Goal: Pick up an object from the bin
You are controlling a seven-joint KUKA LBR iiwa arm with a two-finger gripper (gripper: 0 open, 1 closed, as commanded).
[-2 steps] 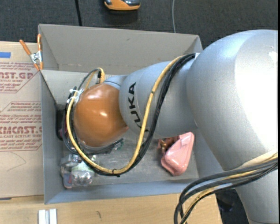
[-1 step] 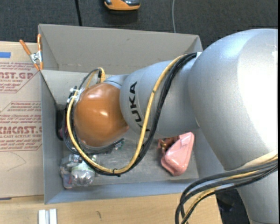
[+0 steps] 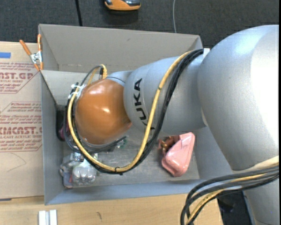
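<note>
entry: pick from bin, approach / descent step (my reading).

- the arm point(image 3: 178, 97) is reaching in from the right and is lying low across the grey metal bin point(image 3: 122, 43). its orange wrist cover point(image 3: 100, 111) is hanging over the left half of the bin floor.
- the hand point(image 3: 103, 146) is sitting under that cover, with just a dark edge of it peeking out below the rim. open or closed, and whether it has anything: cannot tell from this view.
- a yellow cable point(image 3: 145, 144) is looping from the wrist down across the floor and back up along the arm.
- nearest things: a clear crumpled packet point(image 3: 79, 172) is lying in the near-left corner, just beside the cover's lower edge. a dark thing point(image 3: 61, 123) is resting against the left wall, partly covered by the wrist, and its kind is unclear.
- a pink rounded thing point(image 3: 179, 153) is lying on the floor at the right, with a small brown piece point(image 3: 166, 144) touching its upper left. both are well apart from the hand.
- which thing is the target: cannot say. by position, whatever is lying directly beneath the cover, or the clear packet, is the likeliest.

judgement: nothing is showing as lifted, so the pick is not yet done. the next move is calling for closing on whatever is under the hand and then a straight rise. the left wall and corner are close by, so there is little room for sideways correction.
</note>
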